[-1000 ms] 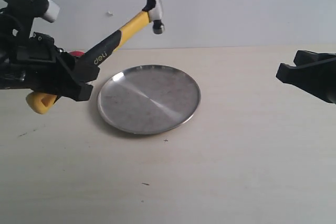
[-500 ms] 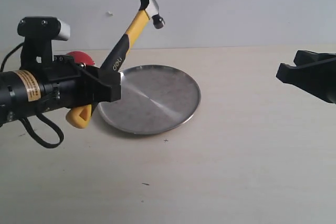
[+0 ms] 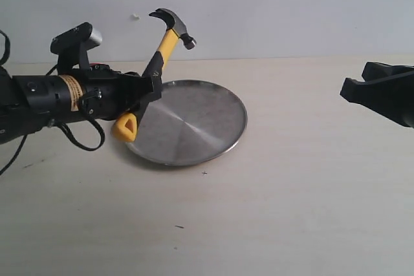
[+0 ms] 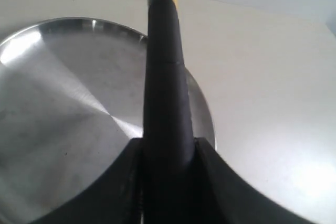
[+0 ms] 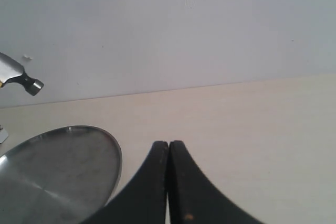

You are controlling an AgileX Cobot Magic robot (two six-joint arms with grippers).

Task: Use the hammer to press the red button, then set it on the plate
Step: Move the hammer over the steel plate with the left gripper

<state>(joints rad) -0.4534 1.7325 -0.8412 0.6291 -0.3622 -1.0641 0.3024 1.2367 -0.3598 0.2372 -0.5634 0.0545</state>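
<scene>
Beige tabletop (image 3: 291,211) is bearing the plate (image 3: 194,127); left gripper (image 3: 150,85) is clamping the hammer (image 3: 165,44) steeply tilted above the plate's nearest rim

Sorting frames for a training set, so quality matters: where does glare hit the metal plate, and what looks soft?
Exterior view: a bright streak crosses the round brushed silver metal plate. Left wrist view: glare patches near the plate's rim; the yellow-and-black claw hammer looms close and soft. Right wrist view: the shut right tool is dark, slightly blurred.
</scene>
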